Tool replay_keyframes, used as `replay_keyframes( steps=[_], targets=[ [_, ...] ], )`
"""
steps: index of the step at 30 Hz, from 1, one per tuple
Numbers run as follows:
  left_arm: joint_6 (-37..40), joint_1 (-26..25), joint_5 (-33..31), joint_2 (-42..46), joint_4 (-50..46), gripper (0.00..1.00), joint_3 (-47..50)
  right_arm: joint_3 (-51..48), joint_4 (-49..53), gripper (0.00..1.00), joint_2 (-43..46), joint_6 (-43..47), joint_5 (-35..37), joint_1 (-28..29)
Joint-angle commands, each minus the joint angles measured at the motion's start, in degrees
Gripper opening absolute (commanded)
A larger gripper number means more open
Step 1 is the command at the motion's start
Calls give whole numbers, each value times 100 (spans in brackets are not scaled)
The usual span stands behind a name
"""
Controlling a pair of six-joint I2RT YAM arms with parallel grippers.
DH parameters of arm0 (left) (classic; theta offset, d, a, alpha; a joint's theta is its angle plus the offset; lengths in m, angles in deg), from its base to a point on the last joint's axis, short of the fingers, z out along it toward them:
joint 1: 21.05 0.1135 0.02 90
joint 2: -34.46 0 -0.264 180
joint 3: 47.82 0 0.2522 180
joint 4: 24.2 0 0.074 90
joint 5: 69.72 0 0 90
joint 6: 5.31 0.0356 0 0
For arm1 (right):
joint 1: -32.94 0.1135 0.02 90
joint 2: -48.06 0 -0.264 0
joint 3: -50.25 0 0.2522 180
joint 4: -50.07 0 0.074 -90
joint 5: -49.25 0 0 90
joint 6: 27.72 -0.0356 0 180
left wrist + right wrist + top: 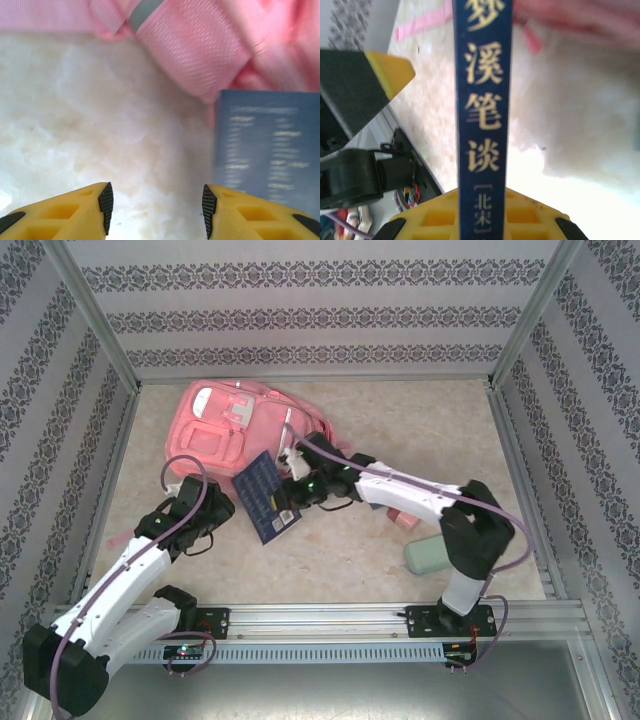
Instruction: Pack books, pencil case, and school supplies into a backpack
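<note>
My right end effector [298, 490] grips a thin navy book [482, 125] by its gold-lettered spine, beside the pink fabric backpack [215, 430]. My left end effector [155, 207] hangs released over the mottled bench [75, 125].

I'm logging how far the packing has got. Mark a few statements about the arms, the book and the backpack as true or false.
1. The right gripper holds a navy book between its fingers. True.
2. The left gripper is clamped on a backpack strap. False: it is open, with nothing between its fingers, over the bare table.
3. The navy book is already inside the backpack. False: it is outside, beside the bag's near side.
4. A pale green item lies on the table near the right arm. True.
</note>
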Motion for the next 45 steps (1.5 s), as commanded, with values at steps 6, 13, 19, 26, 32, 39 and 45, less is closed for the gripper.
replay_keyframes(
  steps=[6,13,19,26,32,39,45],
  targets=[
    [512,154,1103,-784,526,54,-1140,-121,510,0,924,858,1576,-468],
    [471,162,2061,-1709,1120,55,-1995,-80,466,0,1064,875,1950,-771],
    [429,163,2840,-2313,1642,58,-2280,-456,-485,0,1196,71,707,-1364],
    [-95,160,3689,-2973,2695,66,-2386,-735,-2120,0,1206,-1335,-916,-2077],
    [-387,164,4127,-3538,3367,69,-2751,-818,-3368,0,962,-2417,-1735,-2307],
    [-137,176,4138,-3935,3185,69,-3217,-848,-3374,0,1005,-2425,-1685,-2405],
    [1038,238,3535,-4380,1769,67,-4184,-1249,-3355,0,1334,-2409,-1391,-2762]
  ],
)
